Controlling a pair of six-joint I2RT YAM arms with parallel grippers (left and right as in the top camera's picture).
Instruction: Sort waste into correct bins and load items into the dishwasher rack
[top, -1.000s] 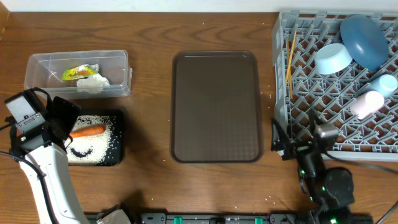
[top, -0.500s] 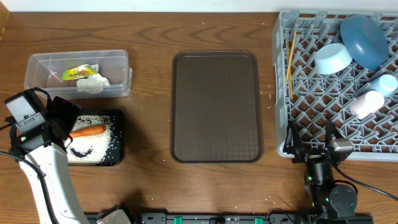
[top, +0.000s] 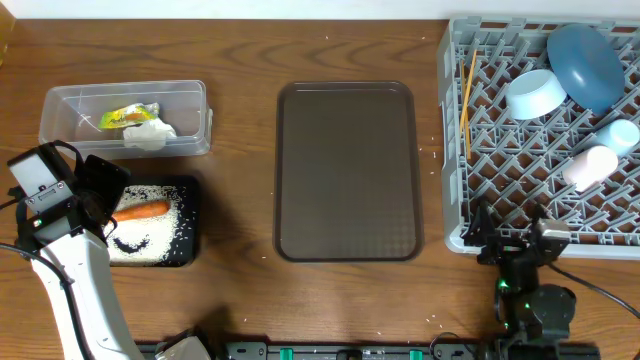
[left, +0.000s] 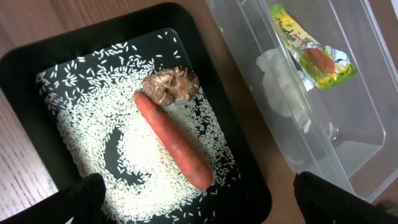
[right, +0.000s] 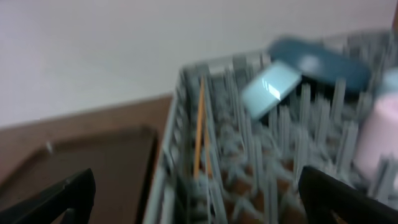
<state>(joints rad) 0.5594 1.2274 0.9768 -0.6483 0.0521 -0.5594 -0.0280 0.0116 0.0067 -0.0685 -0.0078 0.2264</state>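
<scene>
wood table (top: 240, 50): brown food lump (left: 171, 84) visible only from left wrist.

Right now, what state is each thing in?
Left hand, open, above the black tray.
Right hand, open, empty, by the dishwasher rack.
Black tray, holds rice, carrot, brown lump.
Clear tub, holds wrapper, crumpled paper.
Brown serving tray, bare.
Dishwasher rack, loaded: plate, bowl, pale blue cup, whitish cup, chopsticks.

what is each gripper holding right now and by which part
Nothing is held. The left gripper stands open above the black tray, and the right gripper stands open by the near edge of the dishwasher rack, with nothing between either pair of fingers.
</scene>
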